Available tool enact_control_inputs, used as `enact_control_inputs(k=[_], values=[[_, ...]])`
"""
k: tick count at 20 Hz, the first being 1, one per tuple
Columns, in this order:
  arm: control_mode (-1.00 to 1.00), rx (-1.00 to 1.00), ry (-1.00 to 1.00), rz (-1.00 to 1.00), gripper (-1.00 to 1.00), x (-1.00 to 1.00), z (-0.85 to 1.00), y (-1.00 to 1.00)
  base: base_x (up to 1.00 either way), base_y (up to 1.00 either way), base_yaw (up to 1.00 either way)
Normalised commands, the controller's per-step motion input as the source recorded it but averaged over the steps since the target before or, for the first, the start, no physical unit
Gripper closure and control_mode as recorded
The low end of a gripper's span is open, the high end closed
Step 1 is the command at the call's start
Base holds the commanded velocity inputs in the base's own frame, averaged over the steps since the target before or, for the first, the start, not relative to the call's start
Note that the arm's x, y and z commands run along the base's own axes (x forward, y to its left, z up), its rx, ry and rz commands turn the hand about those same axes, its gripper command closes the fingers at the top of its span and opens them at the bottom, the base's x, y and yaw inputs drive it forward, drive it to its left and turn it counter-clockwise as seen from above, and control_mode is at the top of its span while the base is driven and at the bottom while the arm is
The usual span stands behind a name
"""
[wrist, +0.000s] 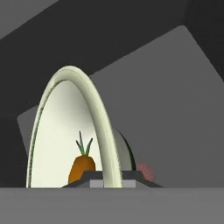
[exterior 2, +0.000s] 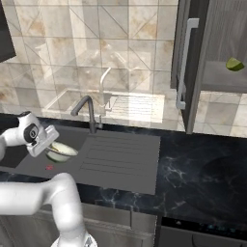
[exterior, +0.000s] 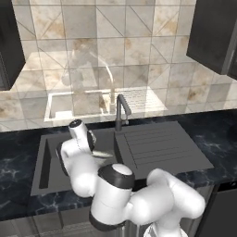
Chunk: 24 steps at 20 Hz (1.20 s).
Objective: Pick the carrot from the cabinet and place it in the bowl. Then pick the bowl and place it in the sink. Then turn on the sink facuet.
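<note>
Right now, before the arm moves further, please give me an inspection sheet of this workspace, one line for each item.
Surface: black marble counter, with the sink set into it.
Job's things: bowl held low over the sink basin; carrot lies inside it; sink faucet upright behind the basin; cabinet open.
Clutter: green fruit on the cabinet shelf.
Grippers: gripper shut on the bowl rim.
Cables: nothing seen.
Surroundings: tiled wall; red spot at the drain.
</note>
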Motion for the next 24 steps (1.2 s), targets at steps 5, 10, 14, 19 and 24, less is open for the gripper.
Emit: enact_control_inputs(k=[5,10,14,19,24], values=[[-1.00,0.01,-0.01,-0.27,1.00,0.08,-0.39,0.32,0.00,0.00,0.00],[-1.00,0.00,0.00,-0.23,1.00,0.10,-0.47,0.35,0.00,0.00,0.00],[-1.00,0.00,0.00,-0.18,1.00,0.03,-0.51,0.36,0.00,0.00,0.00],[-1.00,0.00,0.00,-0.12,-1.00,-0.03,-0.41,0.35,0.00,0.00,0.00],[-1.00,0.04,-0.01,-0.11,-1.00,-0.22,-0.07,0.08,0.00,0.00,0.00]])
